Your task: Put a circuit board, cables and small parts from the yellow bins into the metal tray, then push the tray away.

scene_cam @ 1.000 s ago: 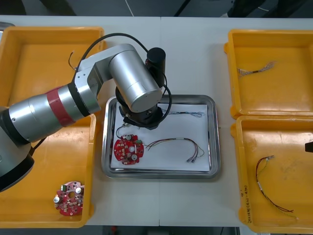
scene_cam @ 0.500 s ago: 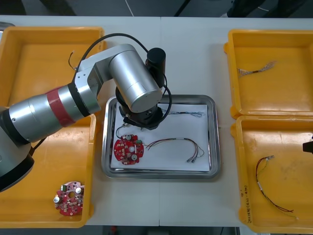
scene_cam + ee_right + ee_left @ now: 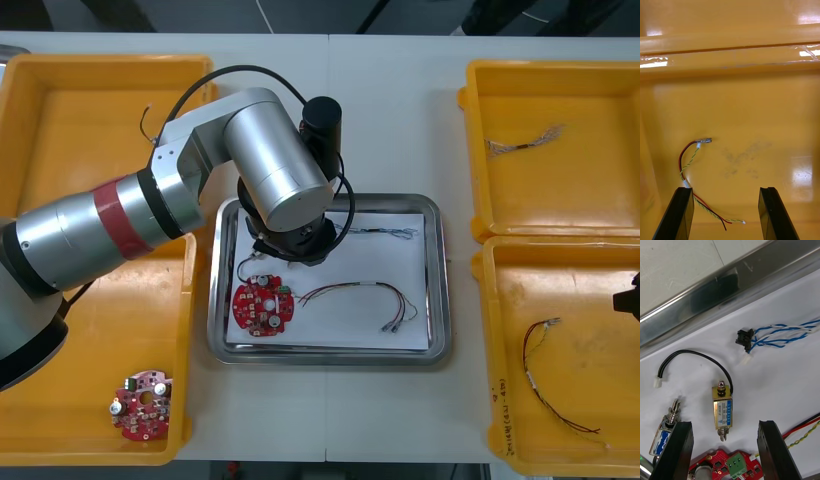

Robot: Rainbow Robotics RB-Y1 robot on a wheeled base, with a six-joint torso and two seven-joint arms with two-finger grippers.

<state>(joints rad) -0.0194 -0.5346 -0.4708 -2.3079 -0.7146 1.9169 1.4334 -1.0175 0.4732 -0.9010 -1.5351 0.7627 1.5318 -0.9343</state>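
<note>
While the left arm has barely stirred over the last second, the news is out on the right. The right end effector [image 3: 630,298] has crept a touch further in over the near right yellow bin [image 3: 590,400]. Its fingers are spread wide with nothing between them, and a loose red and yellow cable [image 3: 688,165] lies on the bin floor just ahead of one finger. That cable looks like one already in the tray.

Over the metal tray [image 3: 437,280], the left end effector [image 3: 725,425] hangs low, fingers spread as well and empty. A small metal part [image 3: 722,408] sits on the white liner right between them, and a second metal part [image 3: 668,425] lies just beside one finger. A black cable [image 3: 696,354] loops beyond them, with a blue and white cable [image 3: 782,333] nearer the rim. The circuit board [image 3: 262,306] is in the tray too, alongside another wire bundle [image 3: 365,295].

My read: the left side's drop is done and the work is passing to the right arm. The tray is well stocked, and the push across the counter [image 3: 400,120] has not yet begun.
</note>
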